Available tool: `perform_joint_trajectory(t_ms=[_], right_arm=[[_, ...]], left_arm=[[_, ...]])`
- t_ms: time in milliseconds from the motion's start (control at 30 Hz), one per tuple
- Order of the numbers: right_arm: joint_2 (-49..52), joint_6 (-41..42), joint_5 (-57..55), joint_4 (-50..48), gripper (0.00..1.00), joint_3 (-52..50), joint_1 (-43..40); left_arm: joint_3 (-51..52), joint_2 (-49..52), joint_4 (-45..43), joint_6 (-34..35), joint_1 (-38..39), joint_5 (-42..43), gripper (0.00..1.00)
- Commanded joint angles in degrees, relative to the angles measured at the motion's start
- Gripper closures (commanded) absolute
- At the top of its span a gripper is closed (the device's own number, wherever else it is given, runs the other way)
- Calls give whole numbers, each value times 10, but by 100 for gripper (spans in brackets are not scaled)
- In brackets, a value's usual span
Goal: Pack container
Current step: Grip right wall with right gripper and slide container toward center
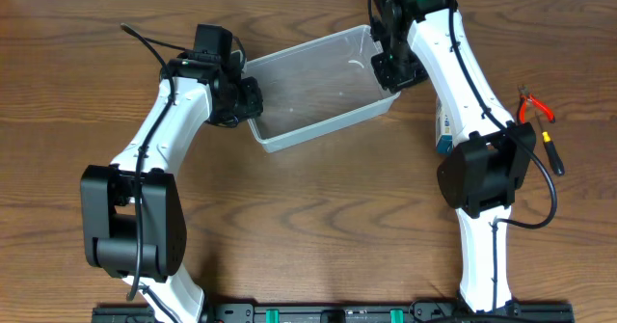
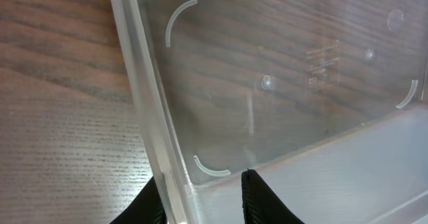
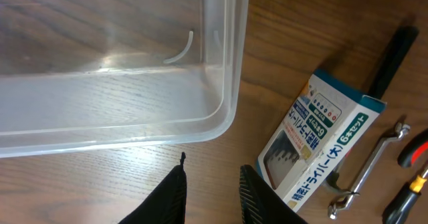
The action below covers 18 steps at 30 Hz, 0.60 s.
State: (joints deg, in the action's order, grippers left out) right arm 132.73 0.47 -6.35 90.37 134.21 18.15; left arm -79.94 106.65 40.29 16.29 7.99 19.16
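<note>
Straddling the left end wall of the container (image 1: 323,87), the left pincer (image 2: 200,178) is narrowly parted, one finger inside and one outside. That container sits angled toward the far side of the counter (image 1: 318,217). The right pincer (image 3: 212,167) hovers just outside its right end, slightly parted and holding nothing. A blue-and-white box (image 3: 321,150) and a wrench (image 3: 374,160) lie further right.

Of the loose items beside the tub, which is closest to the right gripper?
The blue-and-white box. It lies right beside the right gripper, by the container corner. The wrench and the black-handled tool lie beyond it.
</note>
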Motion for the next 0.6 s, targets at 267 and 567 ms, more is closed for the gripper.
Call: perform_joint_trajectory(t_ms=[267,567], right_arm=[[-8,27,-27,0,44,6,-20],[-8,17,-26,-39,34,6,-48]], left_arm=[[2,7,-10,-78,1,3,74],[2,7,-23,-125,1,3,79]])
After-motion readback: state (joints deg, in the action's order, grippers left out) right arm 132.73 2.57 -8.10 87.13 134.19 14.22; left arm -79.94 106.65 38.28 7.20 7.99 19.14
